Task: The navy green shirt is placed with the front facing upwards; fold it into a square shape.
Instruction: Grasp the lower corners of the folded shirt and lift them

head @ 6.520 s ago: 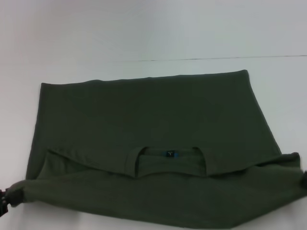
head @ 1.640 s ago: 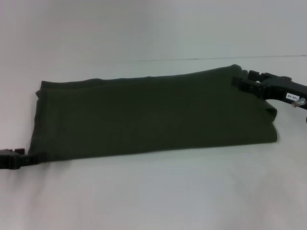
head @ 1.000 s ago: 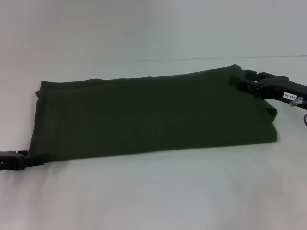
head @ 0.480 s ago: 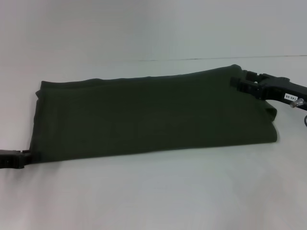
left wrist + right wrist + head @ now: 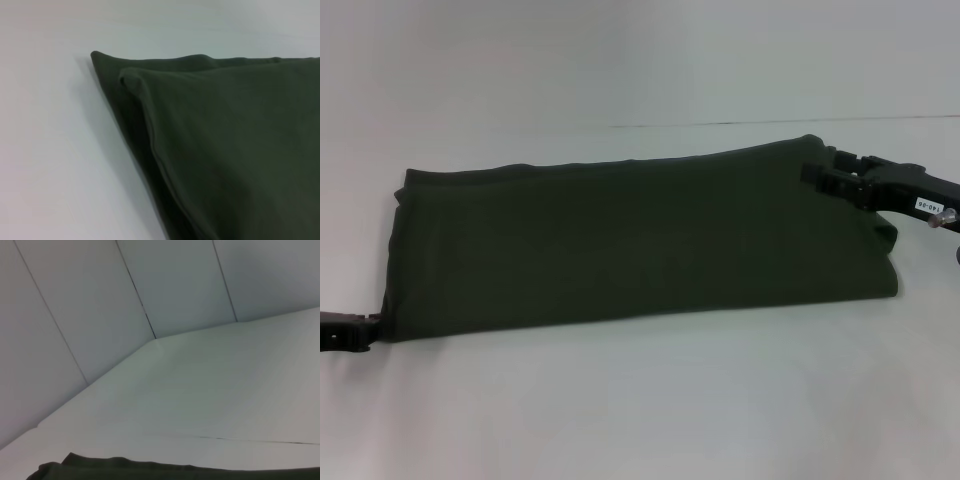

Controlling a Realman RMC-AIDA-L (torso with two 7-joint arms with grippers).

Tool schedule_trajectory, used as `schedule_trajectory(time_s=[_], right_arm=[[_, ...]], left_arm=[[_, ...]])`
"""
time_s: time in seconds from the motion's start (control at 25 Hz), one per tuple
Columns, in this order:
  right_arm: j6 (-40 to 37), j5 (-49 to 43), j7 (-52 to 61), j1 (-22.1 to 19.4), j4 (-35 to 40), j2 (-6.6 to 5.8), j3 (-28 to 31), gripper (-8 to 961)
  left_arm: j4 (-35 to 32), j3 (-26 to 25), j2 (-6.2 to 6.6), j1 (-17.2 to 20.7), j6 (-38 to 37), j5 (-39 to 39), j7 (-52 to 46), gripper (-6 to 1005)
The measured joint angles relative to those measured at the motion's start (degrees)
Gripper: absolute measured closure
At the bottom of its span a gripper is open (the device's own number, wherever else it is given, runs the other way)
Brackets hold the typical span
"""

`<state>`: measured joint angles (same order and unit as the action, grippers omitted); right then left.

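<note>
The shirt (image 5: 640, 240) is lying on the surface (image 5: 650, 400) as a wide folded band, needing crosswise folds, with left tool (image 5: 365, 333) and right tool (image 5: 817, 174) at opposite corners, grip unclear.

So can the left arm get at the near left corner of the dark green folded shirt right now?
Probably yes: the left tool sits right beside that corner of the dark green folded shirt, with only bare white table around it.
</note>
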<state>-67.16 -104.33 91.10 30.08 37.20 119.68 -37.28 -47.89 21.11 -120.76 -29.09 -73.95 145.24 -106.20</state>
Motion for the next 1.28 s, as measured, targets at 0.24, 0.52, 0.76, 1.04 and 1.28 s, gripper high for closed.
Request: schedule_trajectory(time_s=[0.24, 0.52, 0.76, 1.04, 1.28], right_arm=[[-1.1, -0.04, 0.54, -1.93, 0.51, -0.8, 0.47, 238], [-3.15, -0.32, -0.4, -7.77, 0.74, -2.42, 0.81, 235], [-3.21, -0.43, -3.97, -11.5, 0.87, -3.05, 1.17, 233], [-0.06, -2.74, -7.89, -11.58, 0.55, -1.58, 1.49, 210], [2.09, -4.1, -13.29, -11.03, 0.12, -0.16, 1.37, 76]], left_arm=[[-0.11, -0.09, 0.25, -0.48, -2.3, -0.76, 0.48, 991], [-0.78, -0.52, 0.49, -0.75, -6.17, -4.74, 0.56, 991], [-0.81, -0.35, 0.62, -0.98, -5.97, -4.88, 0.6, 992], [-0.69, -0.19, 0.62, -1.31, -5.62, -4.88, 0.69, 992], [-0.56, -0.19, 0.62, -1.4, -5.05, -4.92, 0.71, 992]])
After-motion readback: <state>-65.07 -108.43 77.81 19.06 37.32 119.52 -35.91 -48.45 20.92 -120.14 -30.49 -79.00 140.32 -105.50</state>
